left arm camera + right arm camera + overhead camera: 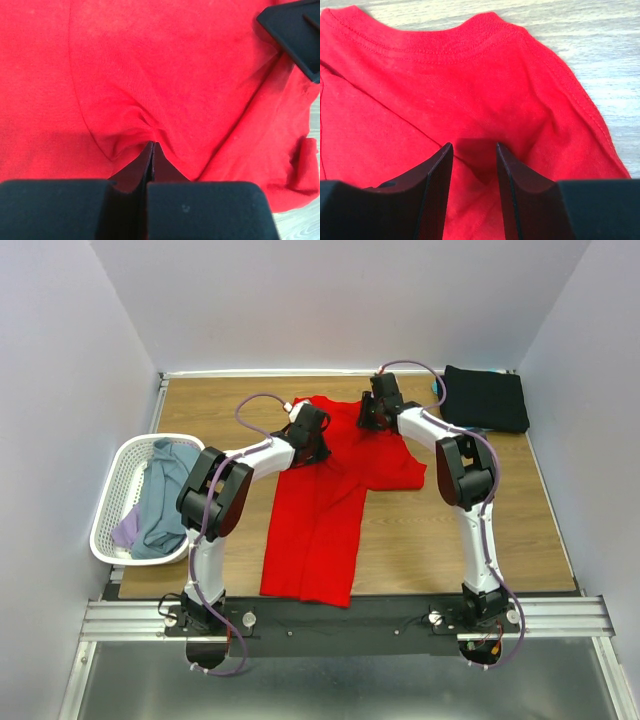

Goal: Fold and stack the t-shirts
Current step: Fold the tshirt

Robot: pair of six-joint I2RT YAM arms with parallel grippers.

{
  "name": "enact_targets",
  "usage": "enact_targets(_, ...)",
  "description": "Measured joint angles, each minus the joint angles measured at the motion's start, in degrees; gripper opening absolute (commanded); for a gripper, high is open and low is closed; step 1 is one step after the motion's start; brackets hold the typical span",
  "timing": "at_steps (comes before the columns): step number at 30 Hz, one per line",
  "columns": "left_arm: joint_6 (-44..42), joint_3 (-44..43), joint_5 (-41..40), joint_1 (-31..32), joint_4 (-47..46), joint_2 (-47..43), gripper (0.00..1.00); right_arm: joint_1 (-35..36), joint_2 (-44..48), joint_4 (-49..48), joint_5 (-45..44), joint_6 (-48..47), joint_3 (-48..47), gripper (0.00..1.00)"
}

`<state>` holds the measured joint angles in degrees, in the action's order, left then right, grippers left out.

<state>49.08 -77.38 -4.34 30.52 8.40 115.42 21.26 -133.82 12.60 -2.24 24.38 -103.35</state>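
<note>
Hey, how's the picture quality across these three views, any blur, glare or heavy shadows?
Top external view: even light, no glare, soft shadows on the red t-shirt. Left wrist view: the cloth looks soft and the left gripper, pinched shut on it, blurs toward the lens. Right wrist view: collar stitching is crisp; a dark shadow sits between the open fingers of the right gripper.

A white basket with lots of little holes sits on the left side of the brown wooden counter, close to the left wall. Plain pale walls stand around the counter. A grey metal rail runs along its near edge.
</note>
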Motion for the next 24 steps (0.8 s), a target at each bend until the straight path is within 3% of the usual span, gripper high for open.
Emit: enact_targets(24, 0.0, 0.92, 0.33, 0.0, -1.68, -0.02, 0.0, 0.0, 2.25, -0.57, -0.39, 0.07, 3.69, 0.38)
